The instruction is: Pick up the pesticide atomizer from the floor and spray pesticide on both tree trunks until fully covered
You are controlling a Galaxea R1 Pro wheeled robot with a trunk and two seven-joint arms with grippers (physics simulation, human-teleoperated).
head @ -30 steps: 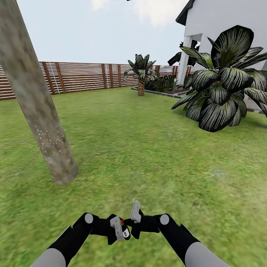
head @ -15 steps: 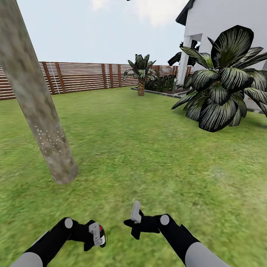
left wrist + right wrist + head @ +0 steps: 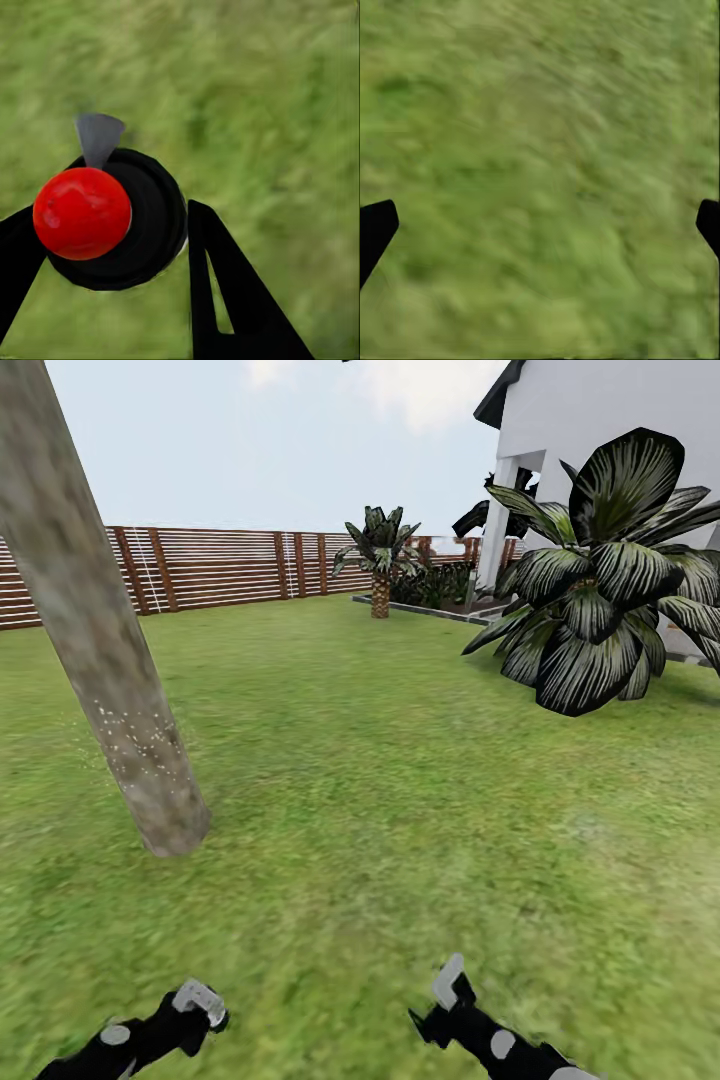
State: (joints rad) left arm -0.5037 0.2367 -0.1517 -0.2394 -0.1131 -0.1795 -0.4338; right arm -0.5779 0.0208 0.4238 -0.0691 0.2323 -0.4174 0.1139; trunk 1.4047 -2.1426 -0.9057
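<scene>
Head view: lawn (image 3: 400,780), tree trunk (image 3: 110,660) at left, pale and blotchy, white pesticide (image 3: 140,745) specks low on it. Left gripper (image 3: 112,247) pinches the pesticide atomizer (image 3: 120,221), black body, red top. Right gripper (image 3: 540,217) fingers spread, holding nothing.

Bright, flat daylight, no glare. Soft shadow under the striped plant (image 3: 600,580) at right of the head view. Lawn (image 3: 400,780) texture smeared toward the lower frame; both wrist views blurry, grass unfocused.

Head cam fwd/down over lawn (image 3: 400,780); both wrist cams close above same grass.
</scene>
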